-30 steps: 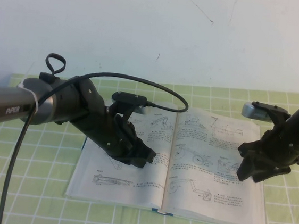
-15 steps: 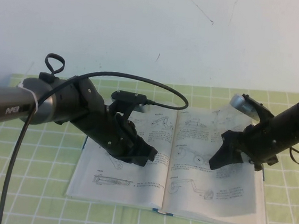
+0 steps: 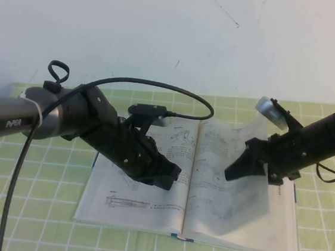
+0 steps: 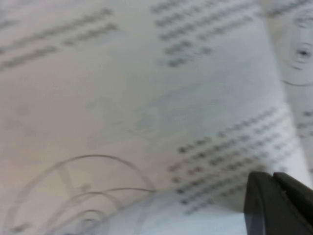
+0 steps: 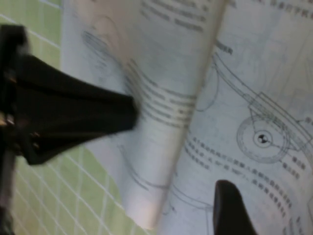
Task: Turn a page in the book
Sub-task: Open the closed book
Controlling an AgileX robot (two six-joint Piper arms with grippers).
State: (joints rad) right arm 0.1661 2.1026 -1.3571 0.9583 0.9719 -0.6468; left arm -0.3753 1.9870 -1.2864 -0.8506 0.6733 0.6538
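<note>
The book (image 3: 140,209) lies open on the green checked cloth. My left gripper (image 3: 171,177) is shut and rests its tip on the left-hand page; in the left wrist view (image 4: 274,196) its tip sits on printed text. My right gripper (image 3: 231,171) is open over the right half of the book. The page (image 3: 237,199) is raised off the right side and curves up past that gripper. In the right wrist view the page (image 5: 161,98) stands between the two fingers (image 5: 73,112), which stay well apart around the right gripper's gap (image 5: 178,149).
A black cable (image 3: 153,91) arcs from the left arm over the book's far edge. The green checked cloth (image 3: 37,220) surrounds the book. A white wall (image 3: 177,30) stands close behind the table.
My right gripper has moved left across the right half of the book, and the page has lifted off the stack with it. My left gripper has barely shifted.
</note>
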